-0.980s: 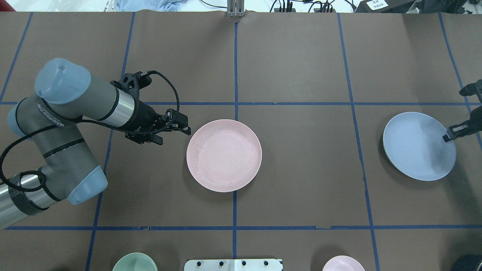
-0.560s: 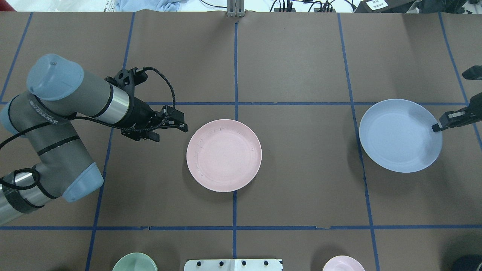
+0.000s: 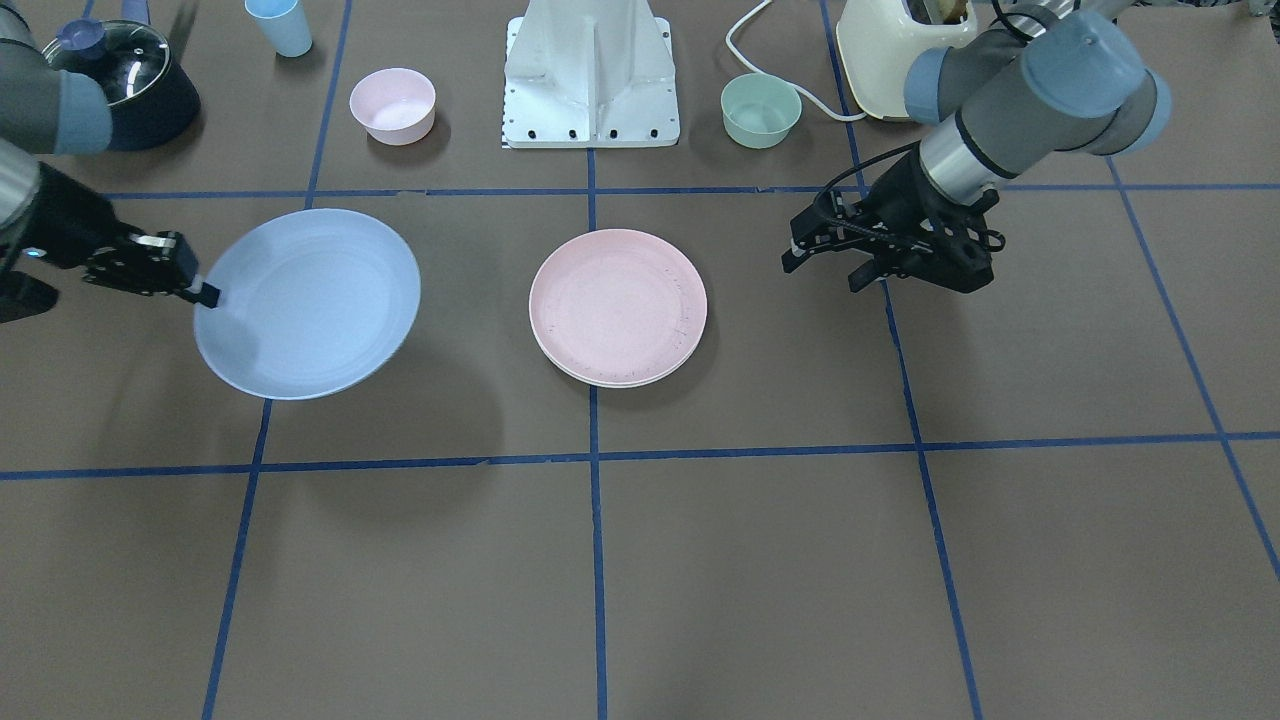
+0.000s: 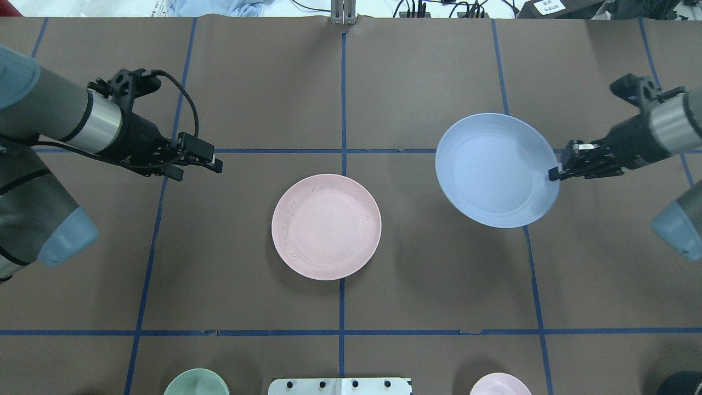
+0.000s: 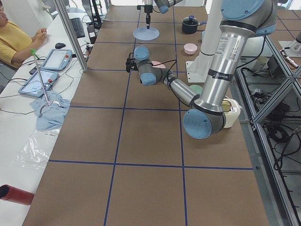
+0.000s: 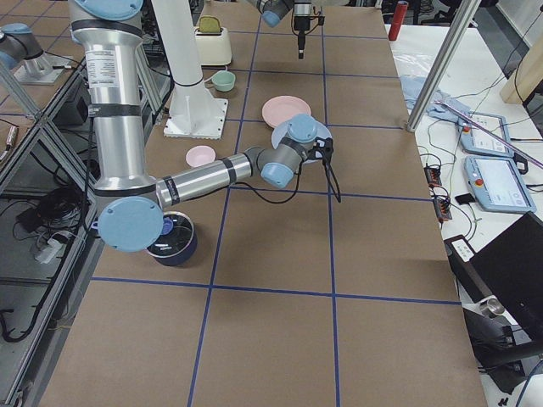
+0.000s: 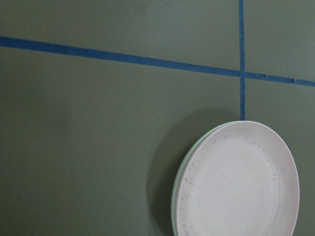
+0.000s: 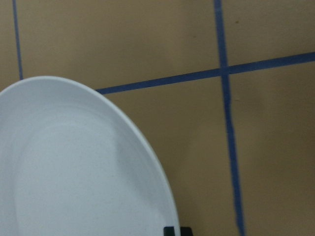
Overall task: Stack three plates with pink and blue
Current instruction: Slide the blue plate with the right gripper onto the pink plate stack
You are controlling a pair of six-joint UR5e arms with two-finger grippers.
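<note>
The pink plate (image 4: 326, 226) lies flat at the table's middle, on top of a cream-white plate whose rim (image 7: 176, 189) shows beneath it; the stack also shows in the front view (image 3: 618, 307). My right gripper (image 4: 555, 174) is shut on the right rim of the blue plate (image 4: 496, 170) and holds it in the air, right of the pink plate. The blue plate also shows in the front view (image 3: 308, 302) and the right wrist view (image 8: 74, 172). My left gripper (image 4: 200, 169) is open and empty, well to the left of the pink plate.
A small green bowl (image 3: 760, 110), a small pink bowl (image 3: 392, 105), a blue cup (image 3: 280, 25), a dark lidded pot (image 3: 125, 70) and a cream appliance (image 3: 890, 50) stand along the robot's side, around the white base mount (image 3: 590, 80).
My right gripper has carried the blue plate up and to the left, toward the pink plate. My left arm has drawn back to the left, away from the pink plate.
</note>
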